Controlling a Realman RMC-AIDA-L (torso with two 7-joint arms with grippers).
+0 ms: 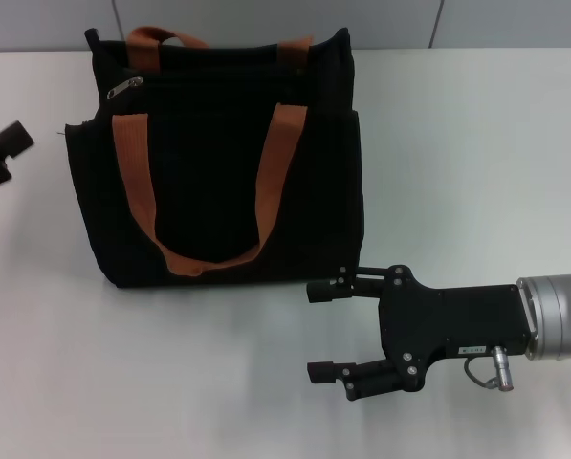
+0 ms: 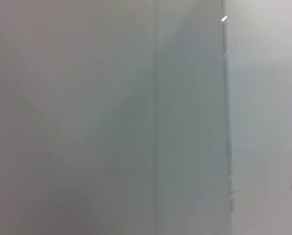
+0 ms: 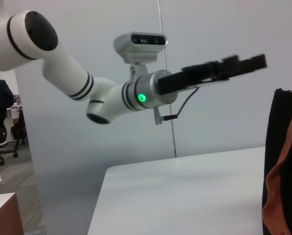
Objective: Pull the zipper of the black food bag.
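Right gripper (image 1: 314, 330): matte black body, two slim black fingers, small silver screws, a white label. Behind the label, a silver wrist collar, a silver plug and thin looped cable. Left arm (image 3: 62, 68): glossy white, black joint bands, green light, black left gripper (image 3: 224, 68).

White table (image 1: 476, 143) w/ matte top, soft even light, faint shadows only. Behind it a pale grey wall (image 1: 266, 19) of panels, thin vertical seam (image 3: 167, 73) btwn them; same seam in left wrist view, with blank grey panel (image 2: 87, 117), a second vertical edge and a paler surface with a dark mark. Right wrist view: past the table's rounded corner, grey floor (image 3: 23, 181), a dark office chair (image 3: 1, 122) far off, white-topped brown cabinet (image 3: 4, 215) near the edge.
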